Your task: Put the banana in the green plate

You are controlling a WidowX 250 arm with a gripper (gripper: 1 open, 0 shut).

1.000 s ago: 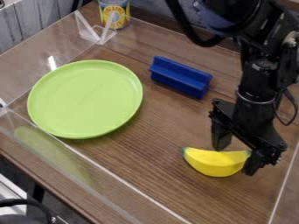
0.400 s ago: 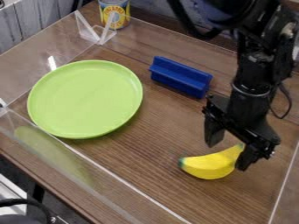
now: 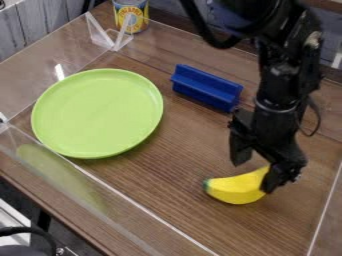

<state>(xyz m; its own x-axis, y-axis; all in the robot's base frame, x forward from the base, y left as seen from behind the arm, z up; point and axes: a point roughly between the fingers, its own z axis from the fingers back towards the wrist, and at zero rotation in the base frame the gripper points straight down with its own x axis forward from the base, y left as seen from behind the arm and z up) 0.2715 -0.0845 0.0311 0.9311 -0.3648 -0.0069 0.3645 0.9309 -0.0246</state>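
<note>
We note gripper (image 3: 251, 175) open at 4 o'clock, fingers spread beside banana (image 3: 239, 187), likely for grasping; green plate (image 3: 96, 113) at 9 o'clock, awaiting 1 banana.

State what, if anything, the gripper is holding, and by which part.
Nothing is held: the gripper is open at the banana's upper right end, and the banana lies on the table. Whether a finger touches it can't be told.
</note>
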